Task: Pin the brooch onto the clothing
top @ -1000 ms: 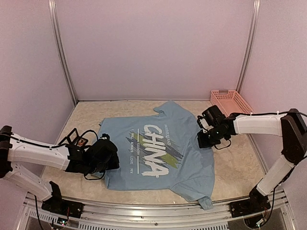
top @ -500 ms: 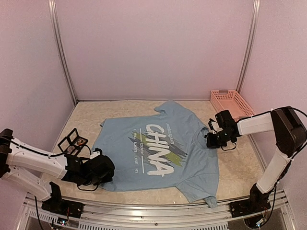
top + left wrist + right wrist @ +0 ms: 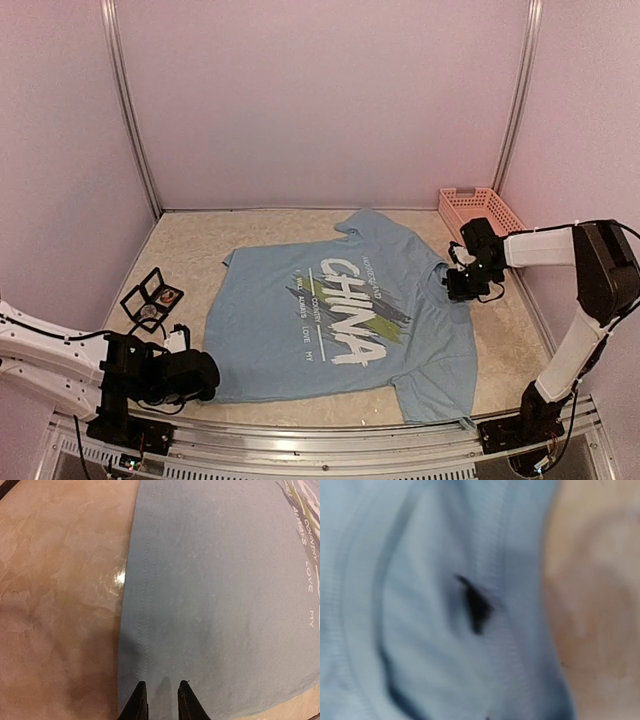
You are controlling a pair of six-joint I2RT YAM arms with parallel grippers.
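Light blue cotton, the T-shirt [image 3: 340, 320] lies spread flat and chest-up on the beige marbled bench [image 3: 190, 250], its white "CHINA" print running slantwise. The left tool [image 3: 161, 702] hovers low over the shirt's near-left hem, its dark fingers only a narrow gap apart with bare fabric showing between them. The right tool [image 3: 458, 288] is closed tight on the shirt's collar, cloth bunched around its tip. A small black open case [image 3: 152, 298] sits left of the shirt; a pink basket [image 3: 480, 212] stands at the far right.

Light blue T-shirt [image 3: 215, 605] on beige table [image 3: 60, 605], jaws slightly parted above hem
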